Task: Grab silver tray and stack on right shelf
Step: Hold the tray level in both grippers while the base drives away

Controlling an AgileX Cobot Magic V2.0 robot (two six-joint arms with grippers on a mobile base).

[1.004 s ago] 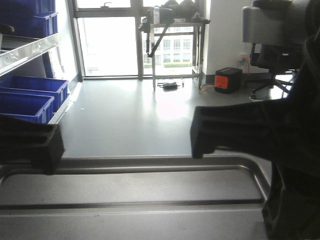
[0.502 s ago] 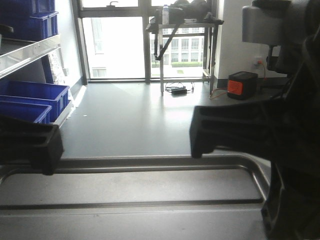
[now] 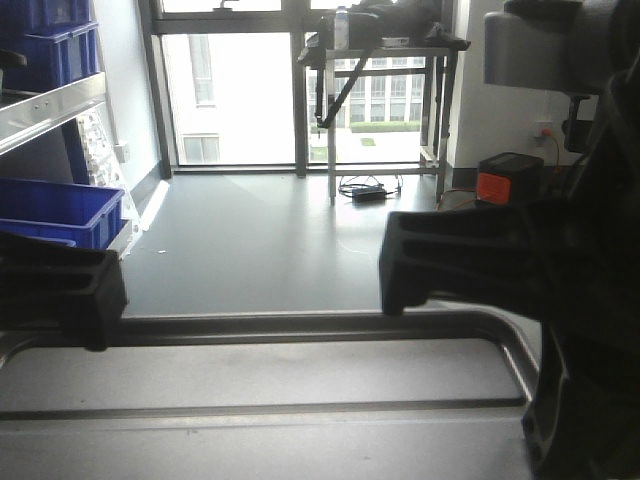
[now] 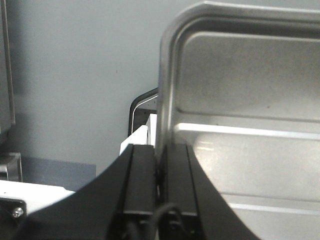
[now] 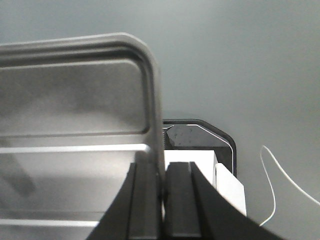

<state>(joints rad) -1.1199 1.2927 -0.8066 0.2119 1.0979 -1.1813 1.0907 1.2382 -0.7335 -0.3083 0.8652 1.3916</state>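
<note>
Left wrist view: left gripper (image 4: 161, 152) seen pinched on side rim of silver tray (image 4: 240, 90), rim sandwiched between flat black jaws. Right wrist view: right gripper (image 5: 162, 172) likewise clamped on opposite rim. Two-sided hold judged needed for level carry of wide, thin tray above grey floor (image 3: 260, 230). Tray spread across lower frame of front view; metal shiny, corners rounded, rim shallow, long ridges raised along bed. Right shelf not seen. Blue bins (image 3: 60, 210) at left edge.

Blue bins (image 3: 60, 212), orange box (image 3: 508, 178), metal table (image 3: 385, 46)
</note>
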